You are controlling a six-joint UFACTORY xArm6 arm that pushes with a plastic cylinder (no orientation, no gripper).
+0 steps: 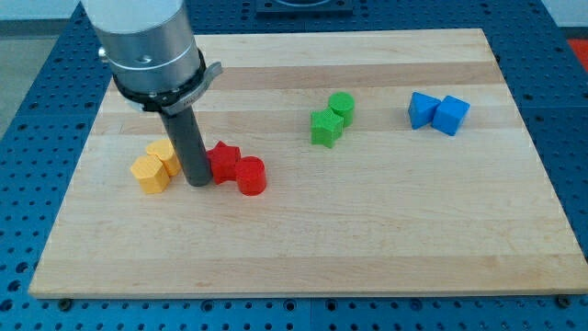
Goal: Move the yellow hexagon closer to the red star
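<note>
The yellow hexagon [166, 154] lies at the view's left on the wooden board [303, 248], touching a second yellow block [150, 173] just above and right of it. The red star [221, 162] lies a short way to its right, touching a red cylinder [250, 176]. My tip [197, 182] stands on the board between the yellow hexagon and the red star, close against the star. The rod hides the star's left edge.
A green cylinder [342, 106] and a green star [325, 127] sit together at upper middle. Two blue blocks [423, 109] [451, 115] sit together at upper right. The board's left edge is near the yellow blocks.
</note>
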